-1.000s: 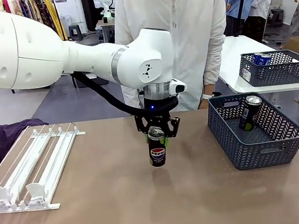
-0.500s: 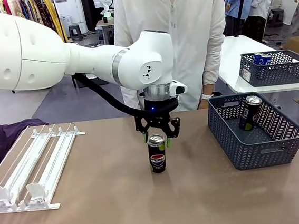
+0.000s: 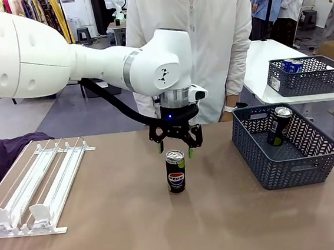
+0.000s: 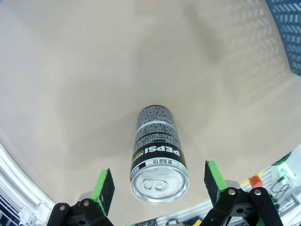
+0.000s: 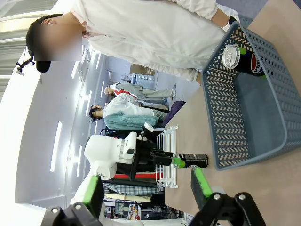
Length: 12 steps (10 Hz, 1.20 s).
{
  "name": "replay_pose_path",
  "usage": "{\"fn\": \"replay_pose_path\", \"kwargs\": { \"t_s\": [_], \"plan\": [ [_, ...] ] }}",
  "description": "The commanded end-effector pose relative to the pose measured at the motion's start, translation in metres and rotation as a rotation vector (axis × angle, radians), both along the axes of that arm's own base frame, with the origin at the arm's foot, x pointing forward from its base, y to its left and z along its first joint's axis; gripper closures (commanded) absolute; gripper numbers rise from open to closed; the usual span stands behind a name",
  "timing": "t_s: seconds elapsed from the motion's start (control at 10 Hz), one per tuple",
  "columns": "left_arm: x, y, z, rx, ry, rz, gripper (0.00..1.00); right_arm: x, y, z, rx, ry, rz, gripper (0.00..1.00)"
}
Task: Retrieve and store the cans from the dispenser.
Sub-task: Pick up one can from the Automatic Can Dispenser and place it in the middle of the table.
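Front view, table [image 3: 136,234]: brown top, shared with a person standing at the far side.
left arm: reaches from the left across the middle, wrist pointing straight down.
basket [image 3: 290,175]: dark grey mesh, right side of table, one can [image 3: 279,125] leaning inside at its far end; in the right wrist view, basket [image 5: 263,136] sits close beside the free can.
dispenser [image 3: 40,187]: white wire rack, near left, lanes look bare of cans, clear stops at the near end.
left gripper [image 3: 176,149]: jaws wide, nothing held, fingertips level with the free can's top, one on each side.
Pepsi can [image 3: 175,171]: upright on the table mid-scene, touching neither pad, between dispenser and basket.
left wrist view: Pepsi can [image 4: 157,153] centred between the green pads [image 4: 104,188], clear air both sides, silver top facing the camera.
right gripper [image 5: 143,188]: jaws apart, nothing between them, looking at the scene from the right side.
key relation: can's long axis vertical, straight under the left gripper; basket lies to the right of it. Left arm is nearest, but the right arm sits on the basket side.
judgement: looks like a handover spot, can parked mid-table for the right arm to pick and drop in the basket.
risk: a side bump on approach could tip the can.
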<state>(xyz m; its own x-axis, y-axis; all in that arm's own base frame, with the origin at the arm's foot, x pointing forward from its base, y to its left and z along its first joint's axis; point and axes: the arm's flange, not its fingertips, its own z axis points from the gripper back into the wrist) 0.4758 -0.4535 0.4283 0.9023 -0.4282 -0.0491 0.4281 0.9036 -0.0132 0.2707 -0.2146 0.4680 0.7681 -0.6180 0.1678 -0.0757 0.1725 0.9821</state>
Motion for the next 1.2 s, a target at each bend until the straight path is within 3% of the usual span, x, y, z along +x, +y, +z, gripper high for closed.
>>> {"fn": "replay_pose_path", "kwargs": {
  "t_s": [0.0, 0.2, 0.3, 0.5, 0.7, 1.0, 1.1],
  "plan": [
    [-0.020, 0.027, 0.034, -0.073, -0.013, 0.015, 0.00, 0.003, 0.000, 0.003, 0.010, -0.028, -0.004, 0.00],
    [-0.050, 0.084, 0.093, -0.180, -0.052, 0.020, 0.00, 0.003, 0.000, 0.003, 0.010, -0.028, -0.004, 0.00],
    [-0.061, 0.128, 0.116, -0.277, -0.037, 0.049, 0.00, 0.003, 0.000, 0.003, 0.010, -0.028, -0.004, 0.00],
    [-0.072, 0.246, 0.137, -0.488, -0.055, 0.274, 0.00, 0.003, 0.000, 0.003, 0.010, -0.028, -0.004, 0.00],
    [-0.089, 0.368, 0.135, -0.744, -0.052, 0.440, 0.00, 0.003, 0.000, 0.003, 0.010, -0.028, -0.004, 0.00],
    [-0.130, 0.516, 0.084, -1.122, -0.031, 0.681, 0.00, 0.003, 0.000, 0.003, 0.010, -0.028, -0.004, 0.00],
    [-0.141, 0.539, 0.063, -1.254, -0.014, 0.626, 0.00, 0.003, 0.000, 0.003, 0.010, -0.028, -0.004, 0.00]
  ]
}}
